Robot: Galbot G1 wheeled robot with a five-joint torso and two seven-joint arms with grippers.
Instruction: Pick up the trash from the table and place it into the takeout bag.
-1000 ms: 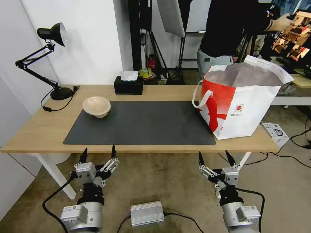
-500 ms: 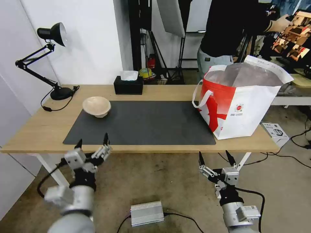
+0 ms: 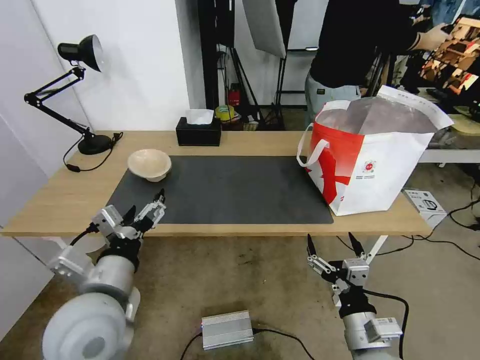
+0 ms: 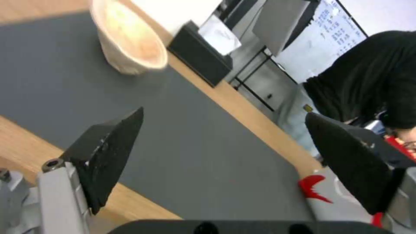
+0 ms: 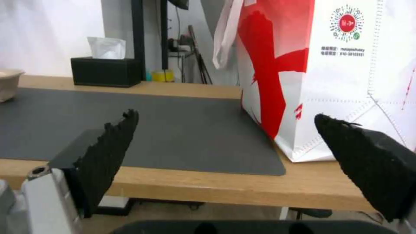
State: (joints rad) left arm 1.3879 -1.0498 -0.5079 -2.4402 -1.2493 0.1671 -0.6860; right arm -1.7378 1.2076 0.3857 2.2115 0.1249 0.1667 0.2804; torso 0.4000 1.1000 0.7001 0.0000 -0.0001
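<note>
While only the beige bowl is left on the table, the legend reads as follows.

Step in hand: reach toward the beige bowl [image 3: 149, 164], judged from the left gripper [image 3: 145, 205] raised over the near left corner of the dark grey mat [image 3: 225, 192], fingers spread wide and holding nothing.
Bowl location: far left corner of the mat, near the desk lamp [image 3: 80, 52] base, well apart from the takeout bag [image 3: 372, 165]; also in the left wrist view [image 4: 130, 42].
Approach advice: bring one finger inside the rim and one outside, pinching the wall; a grip across the whole bowl looks too wide for the jaws.
Risk: a light bowl may skid on the mat if nudged before the fingers close.
Right gripper [image 3: 334, 244]: parked in front of the table edge near the bag, fingers wide apart, empty.
Bowl material: thin, matte, pulp-like; shallow, round, flared sides; probably flexes when squeezed.
Mat: flat, smooth, dull grey, rectangular.
Table [image 3: 60, 200]: light wood grain, white legs.
Takeout bag: boxy, stiff white fabric with red panel, silver foil lining, loop handles, mouth standing open at the table's right end.
Tissue box [image 3: 198, 132]: black, rectangular, at the far edge; not trash.
</note>
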